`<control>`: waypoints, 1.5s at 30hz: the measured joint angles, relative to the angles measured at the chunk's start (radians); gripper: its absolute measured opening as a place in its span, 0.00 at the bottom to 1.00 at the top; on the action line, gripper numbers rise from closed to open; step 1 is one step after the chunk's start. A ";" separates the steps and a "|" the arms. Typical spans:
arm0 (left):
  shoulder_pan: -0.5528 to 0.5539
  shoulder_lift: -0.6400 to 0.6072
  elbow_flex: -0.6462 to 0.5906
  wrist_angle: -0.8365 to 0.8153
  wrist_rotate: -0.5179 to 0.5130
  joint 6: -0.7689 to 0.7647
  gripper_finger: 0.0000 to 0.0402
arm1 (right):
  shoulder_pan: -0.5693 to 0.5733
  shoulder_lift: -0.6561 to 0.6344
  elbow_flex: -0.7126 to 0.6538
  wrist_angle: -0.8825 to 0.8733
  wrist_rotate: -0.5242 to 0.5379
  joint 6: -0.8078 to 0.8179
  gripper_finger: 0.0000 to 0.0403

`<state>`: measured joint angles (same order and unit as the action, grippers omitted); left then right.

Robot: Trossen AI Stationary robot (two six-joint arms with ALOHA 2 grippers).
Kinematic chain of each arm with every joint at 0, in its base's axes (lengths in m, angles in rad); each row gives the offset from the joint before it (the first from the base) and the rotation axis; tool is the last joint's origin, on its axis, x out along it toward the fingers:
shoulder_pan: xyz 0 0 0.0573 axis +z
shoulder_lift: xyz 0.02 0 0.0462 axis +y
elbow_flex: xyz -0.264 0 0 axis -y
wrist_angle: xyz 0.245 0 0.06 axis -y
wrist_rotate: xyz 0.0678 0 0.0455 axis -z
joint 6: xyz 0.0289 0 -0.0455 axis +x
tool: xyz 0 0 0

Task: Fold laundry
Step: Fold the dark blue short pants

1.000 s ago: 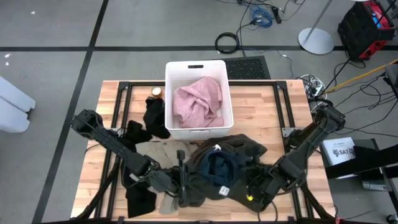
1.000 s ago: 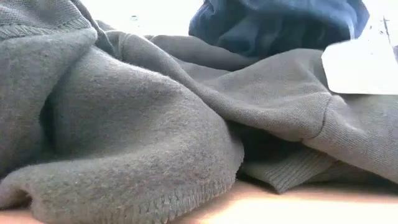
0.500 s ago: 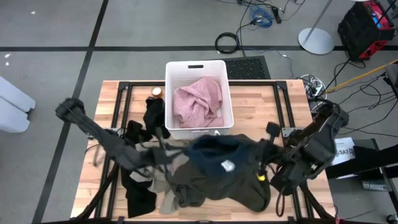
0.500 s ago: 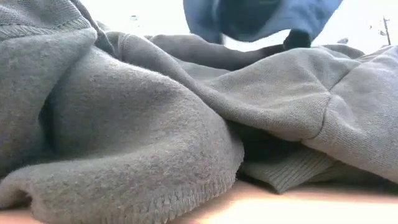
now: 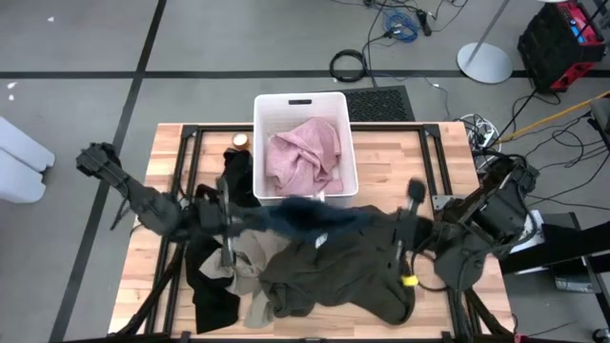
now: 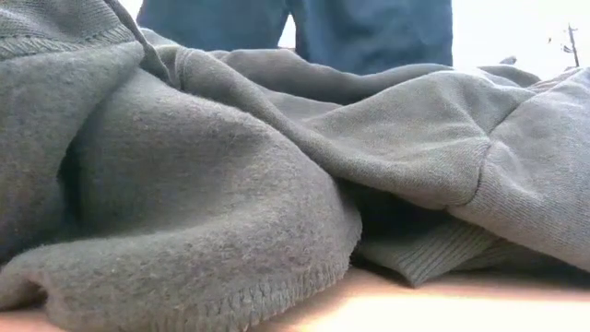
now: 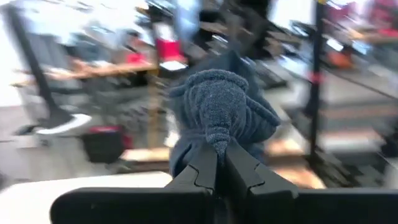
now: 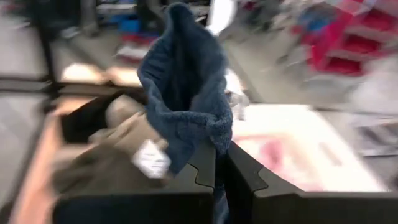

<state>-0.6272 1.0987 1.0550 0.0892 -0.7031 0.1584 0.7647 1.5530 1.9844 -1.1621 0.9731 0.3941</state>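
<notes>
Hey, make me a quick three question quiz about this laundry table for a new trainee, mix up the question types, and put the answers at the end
1. True or false: the pale pink garment lies inside the white bin.
2. Which garment do the left gripper and right gripper both hold? A) beige-tan B) navy blue C) black
3. Fill in: the navy blue garment is stretched in the air above the dark ____ garment.

Key: 1 true; 2 B; 3 olive-grey.
</notes>
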 joint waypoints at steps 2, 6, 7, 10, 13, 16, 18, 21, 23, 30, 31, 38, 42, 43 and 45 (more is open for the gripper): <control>-0.011 0.024 0.000 -0.056 0.093 -0.020 0.03 | 0.002 0.015 -0.025 0.000 -0.120 0.023 0.01; -0.048 0.094 0.000 -0.086 0.364 -0.017 0.03 | 0.027 0.056 -0.109 0.076 -0.381 0.012 0.01; -0.058 0.115 0.000 -0.080 0.430 -0.007 0.03 | 0.038 0.069 -0.135 0.112 -0.419 -0.002 0.01; -0.084 0.185 0.000 -0.056 0.505 0.027 0.03 | 0.063 0.111 -0.201 0.205 -0.434 -0.039 0.01; -0.088 0.265 0.000 -0.018 0.501 0.032 0.03 | 0.068 0.155 -0.245 0.259 -0.331 -0.035 0.01; -0.076 0.353 0.000 0.025 0.455 -0.016 0.03 | 0.056 0.208 -0.268 0.279 -0.266 -0.036 0.01; -0.060 0.397 0.000 0.026 0.377 -0.072 0.03 | 0.042 0.246 -0.271 0.276 -0.257 -0.032 0.01; -0.031 0.431 0.000 -0.039 0.275 -0.139 0.03 | 0.015 0.294 -0.271 0.262 -0.246 0.025 0.01; -0.013 0.444 0.000 -0.093 0.228 -0.178 0.03 | 0.004 0.320 -0.271 0.230 -0.245 0.089 0.01; 0.012 0.443 0.000 -0.295 0.140 -0.289 0.03 | -0.025 0.348 -0.271 -0.086 -0.265 0.423 0.01; 0.010 0.443 0.000 -0.321 0.125 -0.305 0.03 | -0.027 0.348 -0.271 -0.142 -0.267 0.499 0.01; 0.004 0.442 0.000 -0.473 -0.022 -0.465 0.03 | -0.031 0.348 -0.271 -0.270 -0.325 0.796 0.01; 0.010 0.442 0.000 -0.451 -0.023 -0.469 0.03 | -0.043 0.348 -0.271 -0.270 -0.324 0.879 0.01; 0.011 0.442 0.000 -0.447 -0.023 -0.475 0.03 | -0.046 0.348 -0.271 -0.271 -0.324 0.890 0.01; 0.016 0.442 0.000 -0.444 -0.024 -0.493 0.03 | -0.053 0.348 -0.271 -0.271 -0.324 0.906 0.03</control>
<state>-0.6108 1.5410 1.0546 -0.3546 -0.7267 -0.3343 0.7114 1.9015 1.7138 -1.4334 0.6490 1.3000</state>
